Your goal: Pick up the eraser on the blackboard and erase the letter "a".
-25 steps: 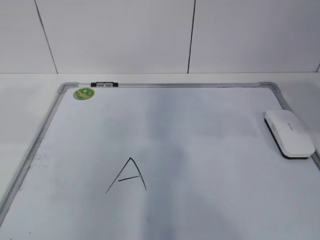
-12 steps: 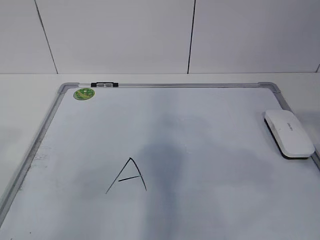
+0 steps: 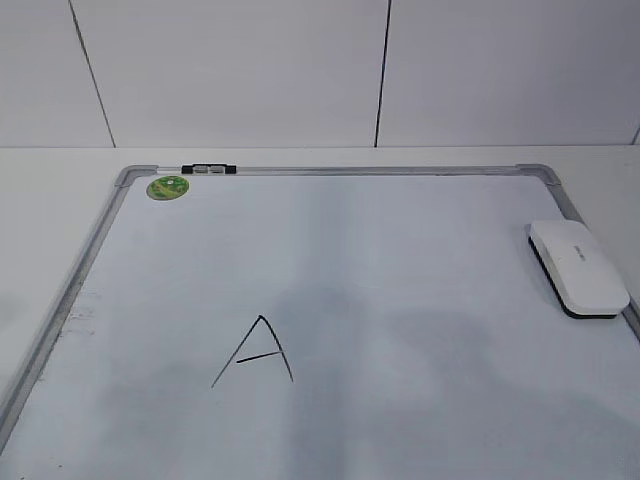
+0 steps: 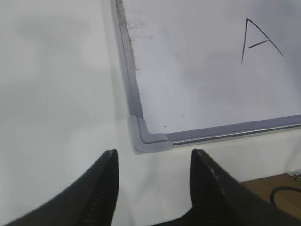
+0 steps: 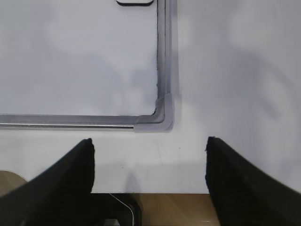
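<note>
Both my tools stand released with nothing between their fingers: left tool point(image 4: 153, 162) above the blackboard point(image 3: 400, 170) near-left corner, right tool point(image 5: 149, 150) above its near-right corner. Eraser point(image 3: 578, 266) lies against the board's right frame; capital "A" point(image 3: 256, 351) sits mid-board.

Spread jaws above the blackboard point(image 5: 70, 61) corner, nothing between.

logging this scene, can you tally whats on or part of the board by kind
Eraser: 1
Blackboard: 1
Written letter, a capital "A": 1
Green round sticker: 1
Black and silver clip on the top frame: 1
Total: 5
</note>
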### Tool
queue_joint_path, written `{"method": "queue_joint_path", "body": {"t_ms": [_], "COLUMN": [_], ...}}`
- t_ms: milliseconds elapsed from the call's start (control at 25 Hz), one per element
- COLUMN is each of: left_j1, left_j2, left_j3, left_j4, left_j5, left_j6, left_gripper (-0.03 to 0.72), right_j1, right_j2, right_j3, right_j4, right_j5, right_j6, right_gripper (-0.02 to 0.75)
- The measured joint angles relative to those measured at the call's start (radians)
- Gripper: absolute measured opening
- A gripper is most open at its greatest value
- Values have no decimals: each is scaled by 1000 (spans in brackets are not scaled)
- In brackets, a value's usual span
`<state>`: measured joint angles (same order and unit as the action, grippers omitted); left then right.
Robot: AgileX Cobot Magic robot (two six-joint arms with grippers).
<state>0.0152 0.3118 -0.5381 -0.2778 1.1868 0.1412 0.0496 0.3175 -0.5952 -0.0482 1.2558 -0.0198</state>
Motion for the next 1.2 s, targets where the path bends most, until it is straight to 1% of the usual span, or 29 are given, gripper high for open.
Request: {"method": "queue_joint_path", "body": {"t_ms": [120,320,1200], "left_j1": [0,0,0], "left_j2": [-2,-2,-2], "left_j3": [2,29,31], "left_j4": [32,53,54], "left_j5": [-27,-76,-84], "left_j6": [-1,-2,-2], "left_gripper": [373,372,360], "right_j1": [0,0,0], "right_j2": [-7,-7,-7], "right_j3": [57,80,95], "right_j4": [-9,-14,-16], "right_j5": [-29,-118,-117], "right_j6": [0,0,0], "right_gripper": [581,581,580]}}
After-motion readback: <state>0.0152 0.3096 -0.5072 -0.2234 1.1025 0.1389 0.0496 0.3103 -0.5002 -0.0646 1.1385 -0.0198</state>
